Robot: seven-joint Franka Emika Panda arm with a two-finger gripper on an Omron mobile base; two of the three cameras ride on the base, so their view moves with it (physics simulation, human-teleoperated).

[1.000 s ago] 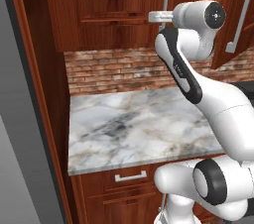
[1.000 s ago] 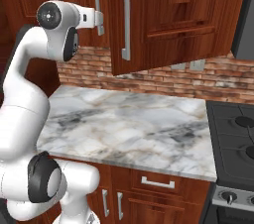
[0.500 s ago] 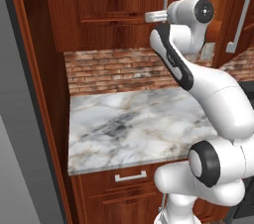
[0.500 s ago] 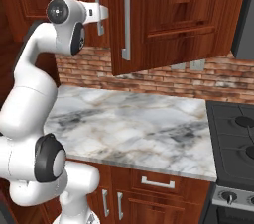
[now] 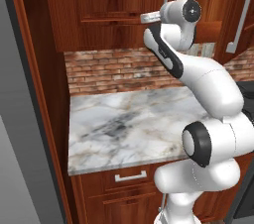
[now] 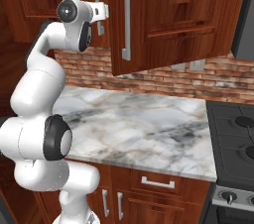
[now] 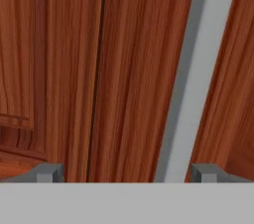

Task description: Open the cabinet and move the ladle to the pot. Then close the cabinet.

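The cabinet point(image 5: 114, 15) point(image 6: 178, 10) of reddish-brown wood hangs above the counter. Its right door point(image 6: 158, 25) looks swung out a little, and the left door point(image 6: 44, 0) lies flat. My gripper point(image 7: 128, 172) point(image 5: 145, 18) point(image 6: 105, 11) is raised against the door fronts and stands open. A silver bar handle point(image 7: 191, 79) point(image 6: 97, 0) runs between the fingers, close to the right fingertip point(image 7: 206, 171); the fingers do not touch it. The seam between the doors point(image 7: 98, 69) lies left of the handle. The ladle is hidden. The pot is out of view.
A marble counter point(image 5: 129, 124) point(image 6: 134, 129) spreads below, backed by a brick wall point(image 5: 114, 69). The stove point(image 6: 233, 134) sits at the counter's right end. Base cabinets with drawer pulls point(image 6: 158, 183) run underneath. A tall wooden panel point(image 5: 30, 94) closes the left side.
The arm's wrist joint has swung closer to the cabinet; the hand itself has also moved forward, toward the handle. The doors have not moved.
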